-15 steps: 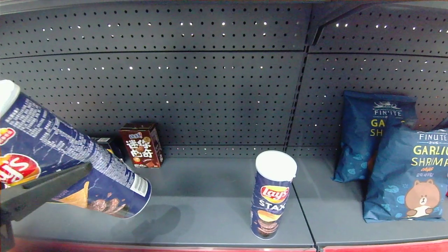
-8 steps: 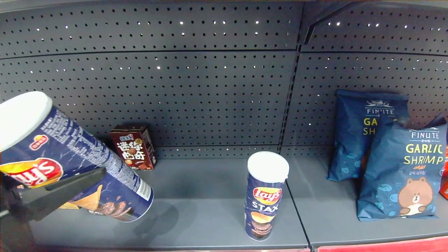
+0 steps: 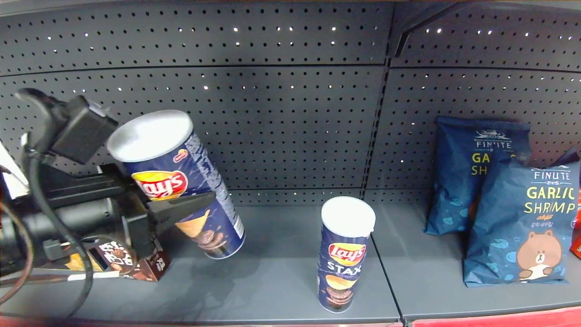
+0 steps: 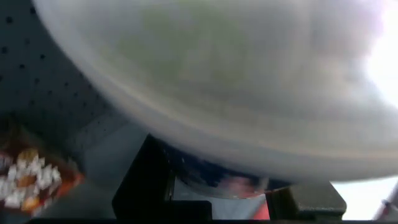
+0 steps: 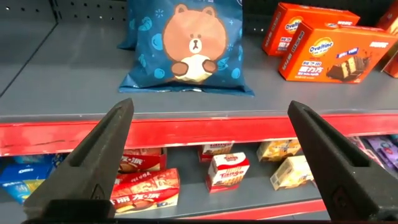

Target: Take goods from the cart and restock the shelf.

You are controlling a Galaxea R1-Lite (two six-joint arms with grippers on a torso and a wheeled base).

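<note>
The left hand is clamped on a held can of crisps, one dark finger lying across its front. The can is dark blue with a pale lid. It carries a round red-and-yellow logo just above that finger, a column of fine white print down its side, too small to read, and pictures of crisps below. It leans with the lid back toward the wrist. Its base is low over the grey shelf; I cannot tell whether it touches. In the left wrist view the pale lid looms close and blurred.

Beyond the fingertips, to the hand's right and apart from the held can, a standing can of the same design is upright near the shelf's front edge. Well past it to the right, two blue bags lean on the pegboard, with yellow lettering; the nearer one shows a cartoon bear. Under the hand's wrist lies a dark brown box with biscuit pictures.

The right hand has its fingers spread wide apart, holding nothing. Ahead of it is the bear bag, with orange boxes beside it. Below the fingers runs the shelf's red edge strip, and under that sit small boxes.
</note>
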